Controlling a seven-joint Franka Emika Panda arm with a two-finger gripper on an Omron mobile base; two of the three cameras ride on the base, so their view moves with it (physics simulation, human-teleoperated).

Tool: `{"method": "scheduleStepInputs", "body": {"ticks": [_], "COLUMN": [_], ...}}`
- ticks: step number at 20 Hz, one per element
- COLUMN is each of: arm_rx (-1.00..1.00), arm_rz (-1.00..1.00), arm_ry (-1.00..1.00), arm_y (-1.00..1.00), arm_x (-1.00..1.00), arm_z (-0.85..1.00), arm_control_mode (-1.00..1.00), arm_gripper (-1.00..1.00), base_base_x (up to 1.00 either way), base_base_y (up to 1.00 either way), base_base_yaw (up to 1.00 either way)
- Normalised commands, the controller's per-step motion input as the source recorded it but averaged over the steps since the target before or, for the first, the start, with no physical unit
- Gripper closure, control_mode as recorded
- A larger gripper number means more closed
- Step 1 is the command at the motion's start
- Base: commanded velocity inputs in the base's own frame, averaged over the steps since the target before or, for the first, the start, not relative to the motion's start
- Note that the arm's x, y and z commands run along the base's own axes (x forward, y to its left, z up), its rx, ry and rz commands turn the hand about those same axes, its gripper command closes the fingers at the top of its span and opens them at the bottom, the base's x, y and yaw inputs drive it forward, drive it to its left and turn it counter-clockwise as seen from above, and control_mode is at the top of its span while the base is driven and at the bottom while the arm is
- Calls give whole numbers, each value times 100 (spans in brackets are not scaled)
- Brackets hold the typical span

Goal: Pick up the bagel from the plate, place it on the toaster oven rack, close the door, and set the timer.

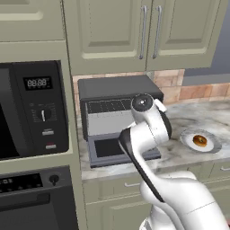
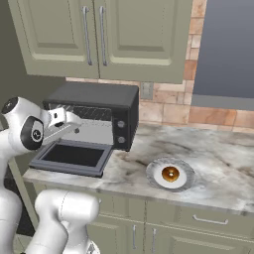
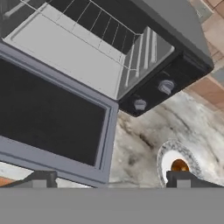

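Marble counter (image 2: 218, 163) under green cabinets (image 2: 106, 37)

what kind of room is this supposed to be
A rendered home kitchen, by the look of it: a toaster oven with its door dropped open on a marble-look counter, green-grey wall cabinets above, and a built-in microwave to the left.

The toaster oven (image 1: 119, 96) is sitting on the counter (image 1: 188, 155) with its door (image 1: 117, 150) lying open flat. The white arm (image 1: 150, 130) is rising in front of it. The bagel (image 1: 200, 141) is resting on the plate (image 1: 211, 146), off to the right.
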Motion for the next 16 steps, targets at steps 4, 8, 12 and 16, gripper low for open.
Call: {"method": "scheduleStepInputs", "body": {"ticks": [4, 8, 12, 16], "arm_rx": [-21, -20, -20, -20], "arm_rz": [13, 13, 12, 10], "arm_ry": [0, 0, 0, -6], "arm_y": [14, 0, 4, 9], "arm_x": [25, 26, 28, 32], "arm_z": [-15, -17, -18, -16], "arm_control_mode": [-100, -100, -100, -100], "arm_gripper": [-100, -100, -100, -100], "base_base_x": [0, 0, 0, 0], "base_base_y": [0, 0, 0, 0], "base_base_yaw": [0, 0, 0, 0]}}
